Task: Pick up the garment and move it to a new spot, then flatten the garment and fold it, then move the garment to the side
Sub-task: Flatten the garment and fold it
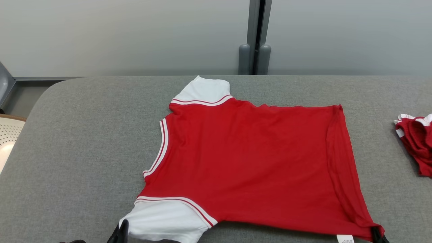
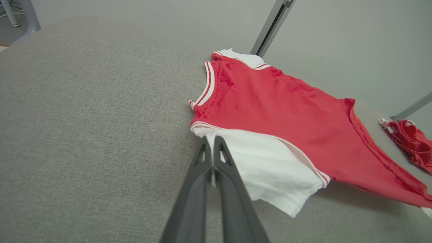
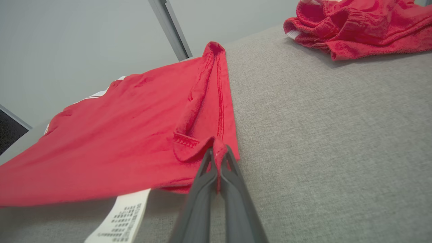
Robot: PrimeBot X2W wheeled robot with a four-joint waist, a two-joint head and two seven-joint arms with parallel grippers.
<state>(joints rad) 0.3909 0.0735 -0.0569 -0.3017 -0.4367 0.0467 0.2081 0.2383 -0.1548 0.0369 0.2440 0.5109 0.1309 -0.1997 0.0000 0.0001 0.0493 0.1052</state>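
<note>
Head view crops left tool (image 1: 120, 232) and right tool (image 1: 377, 234), both pinching garment (image 1: 253, 162).

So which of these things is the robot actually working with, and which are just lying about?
In the job: red shirt, spread out; left gripper, shut on its white sleeve; right gripper, shut on its hem corner.
Just lying about: crumpled red clothes at the right; pale chair at the left.

head camera looks down on the whole garment (image 1: 253, 162), while both wrist cameras sit low behind their fingers (image 2: 192, 195), sharing that garment beyond.
</note>
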